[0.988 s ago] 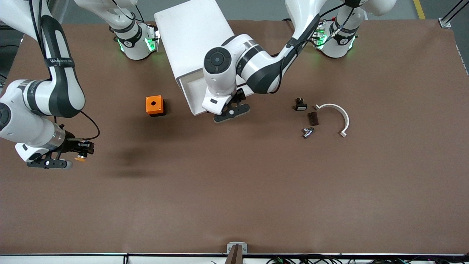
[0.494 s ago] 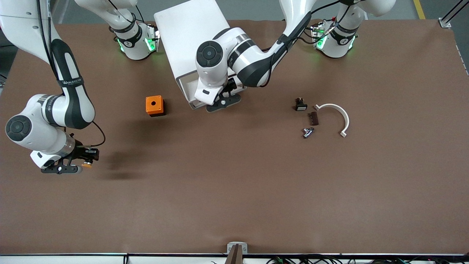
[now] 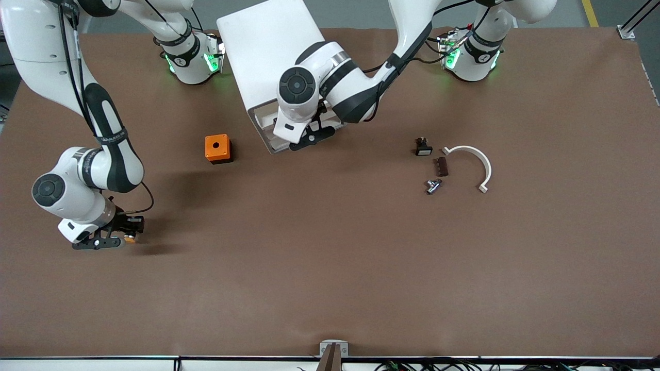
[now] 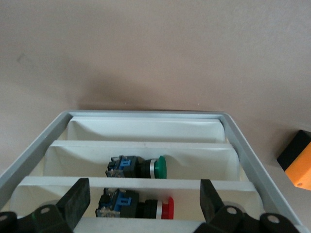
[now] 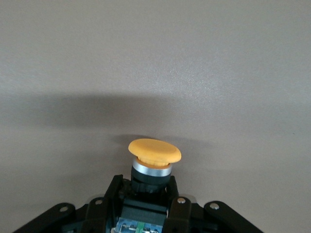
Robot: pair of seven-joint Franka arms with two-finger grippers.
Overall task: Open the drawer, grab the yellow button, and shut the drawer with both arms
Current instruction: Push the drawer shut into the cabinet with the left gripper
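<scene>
Left arm: bent low from its base, wrist angled down.
Left gripper (image 4: 141, 204): black fingers (image 4: 77, 199) spread wide, nothing between them.
Right arm: elbow folded, wrist low.
Right gripper (image 5: 146, 194): clamped on the small orange-capped, black-bodied push button (image 5: 154, 154), just above the desk (image 3: 330, 268).

front: high, facing robots | wrists: close, drawer (image 4: 146, 145) / button (image 5: 154, 151)

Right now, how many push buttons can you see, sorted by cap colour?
Orange: 1, the button held in the right gripper
Green: 1, the green button in the drawer
Red: 1, the red button in the drawer
Total: 3
</scene>
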